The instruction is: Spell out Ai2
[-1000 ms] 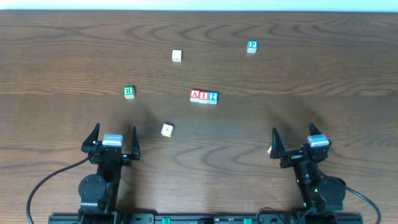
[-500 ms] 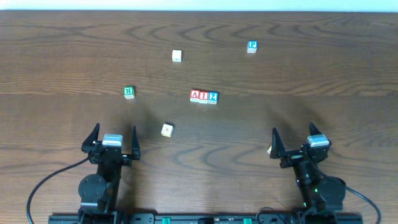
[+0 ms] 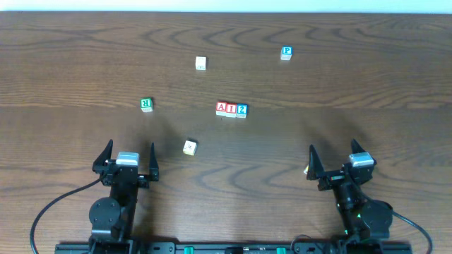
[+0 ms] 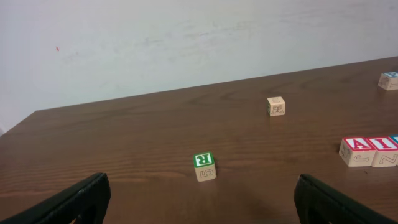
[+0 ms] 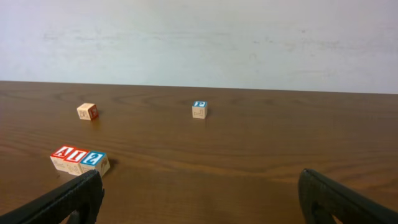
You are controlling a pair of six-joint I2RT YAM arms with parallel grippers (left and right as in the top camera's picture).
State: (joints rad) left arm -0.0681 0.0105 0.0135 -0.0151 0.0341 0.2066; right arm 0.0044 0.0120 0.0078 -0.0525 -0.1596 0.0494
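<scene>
Three blocks stand touching in a row at the table's middle: a red A block point(image 3: 221, 108), a red I block point(image 3: 231, 109) and a blue 2 block point(image 3: 242, 109). They also show in the right wrist view, the A block point(image 5: 62, 154), the I block point(image 5: 76, 157) and the 2 block point(image 5: 93, 159). The A block point(image 4: 356, 148) and I block point(image 4: 381, 147) show in the left wrist view. My left gripper point(image 3: 128, 156) is open and empty near the front left. My right gripper point(image 3: 335, 156) is open and empty near the front right.
A green R block point(image 3: 146, 104) lies at the left, also in the left wrist view point(image 4: 204, 164). A plain wooden block point(image 3: 189, 147) lies in front of the row. Another wooden block point(image 3: 201, 63) and a blue P block point(image 3: 286, 52) lie at the back.
</scene>
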